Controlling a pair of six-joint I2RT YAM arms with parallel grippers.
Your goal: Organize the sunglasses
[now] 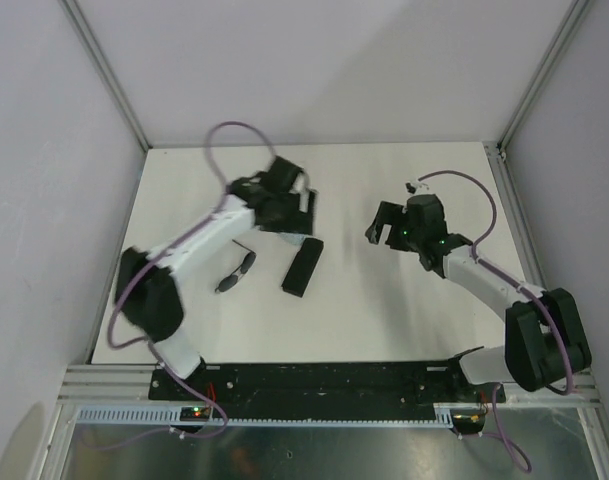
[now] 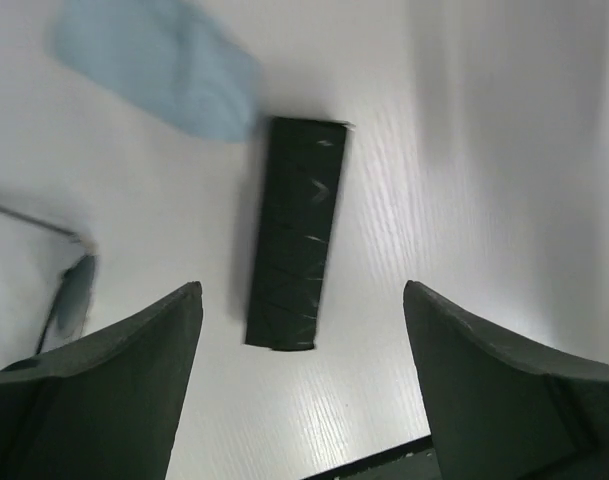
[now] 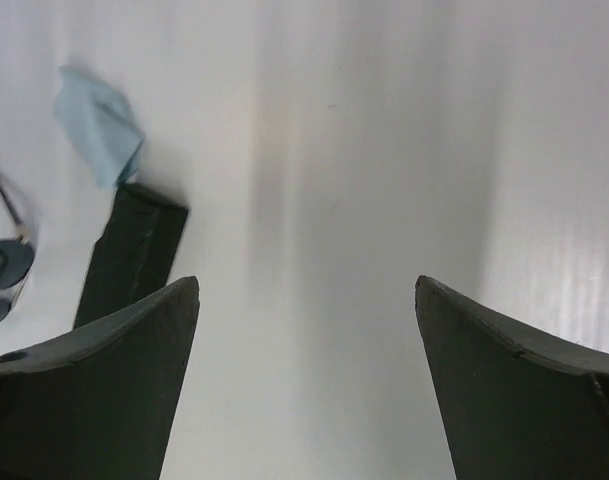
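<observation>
The sunglasses (image 1: pixel 236 272), dark-framed with thin arms, lie on the white table left of the black rectangular case (image 1: pixel 302 268). My left gripper (image 1: pixel 302 222) hovers just behind the case, open and holding nothing. In the left wrist view the case (image 2: pixel 294 235) lies ahead between the open fingers (image 2: pixel 134 380), and the sunglasses (image 2: pixel 72 295) are blurred at the left edge. My right gripper (image 1: pixel 381 228) stands open and empty over bare table to the right of the case. Its wrist view shows the case (image 3: pixel 134 255) and the sunglasses (image 3: pixel 4 265) far left.
A small light blue cloth (image 2: pixel 164 70) lies just beyond the case's far end, also visible as the cloth (image 3: pixel 99 125) in the right wrist view. Grey walls enclose the table (image 1: pixel 384 320). A metal rail (image 1: pixel 324 385) runs along the near edge.
</observation>
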